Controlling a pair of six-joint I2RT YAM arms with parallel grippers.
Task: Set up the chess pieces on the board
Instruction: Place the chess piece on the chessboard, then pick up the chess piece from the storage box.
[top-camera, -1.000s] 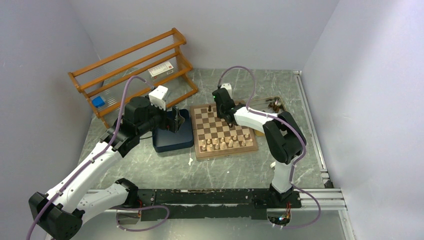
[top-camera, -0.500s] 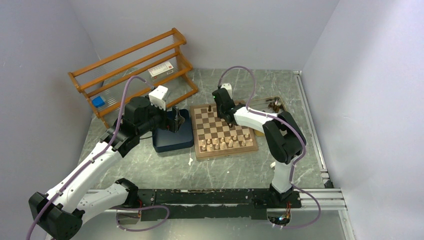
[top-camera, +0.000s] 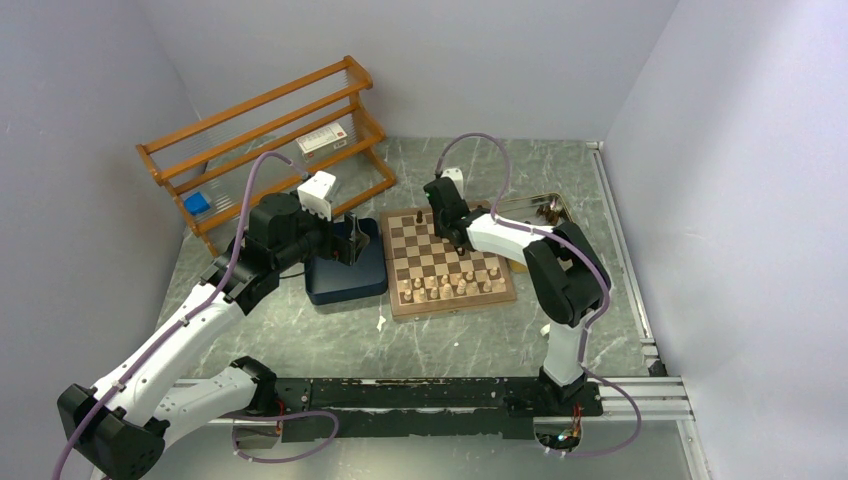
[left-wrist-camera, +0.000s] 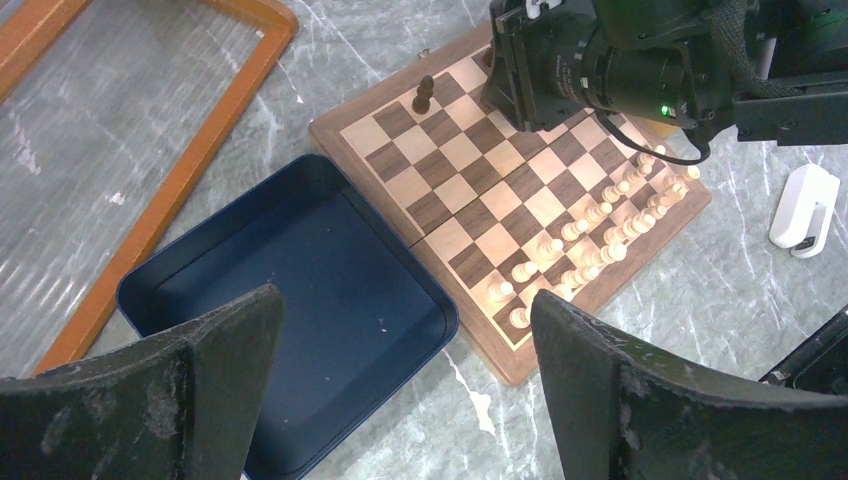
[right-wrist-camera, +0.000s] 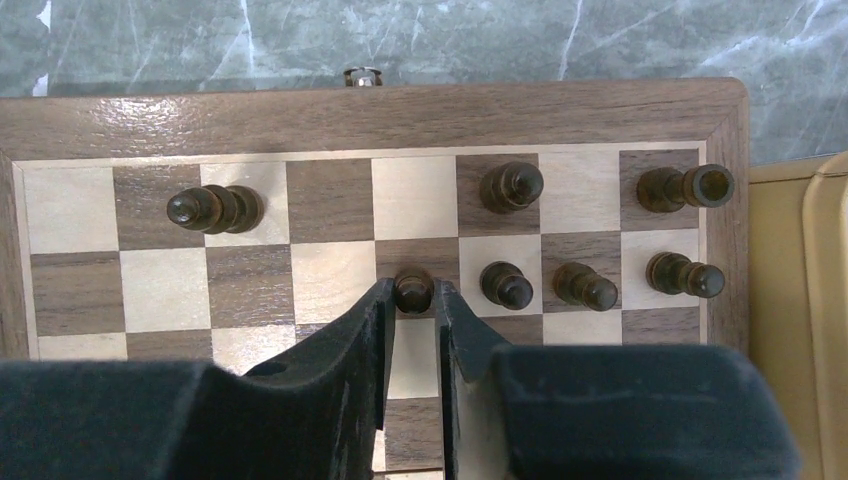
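Note:
The board (top-camera: 400, 222) lies mid-table, seen close in the right wrist view (right-wrist-camera: 300, 105). Dark chess pieces stand along its far rows: a tall one (right-wrist-camera: 213, 209), another (right-wrist-camera: 511, 186), a corner one (right-wrist-camera: 686, 187), and three pawns (right-wrist-camera: 505, 285) (right-wrist-camera: 584, 287) (right-wrist-camera: 684, 275). My right gripper (right-wrist-camera: 411, 295) straddles one more dark pawn (right-wrist-camera: 413, 289), which stands upright on a dark square. The jaws sit narrowly open, hair-close to its sides. My left gripper (left-wrist-camera: 405, 310) hangs wide open and empty over the blue tray's edge.
A dark blue tray (left-wrist-camera: 300, 280) lies left of the board and looks bare inside. Pale cream chessmen (top-camera: 450, 287) fill the board's near rows. A metal tray (top-camera: 545, 208) sits at the board's far right. An orange wooden rack (top-camera: 270, 140) stands at the back left. A small white object (left-wrist-camera: 805, 205) lies near the board.
The right wrist stayed in place and its jaws eased apart a little around the pawn. The left arm has not moved.

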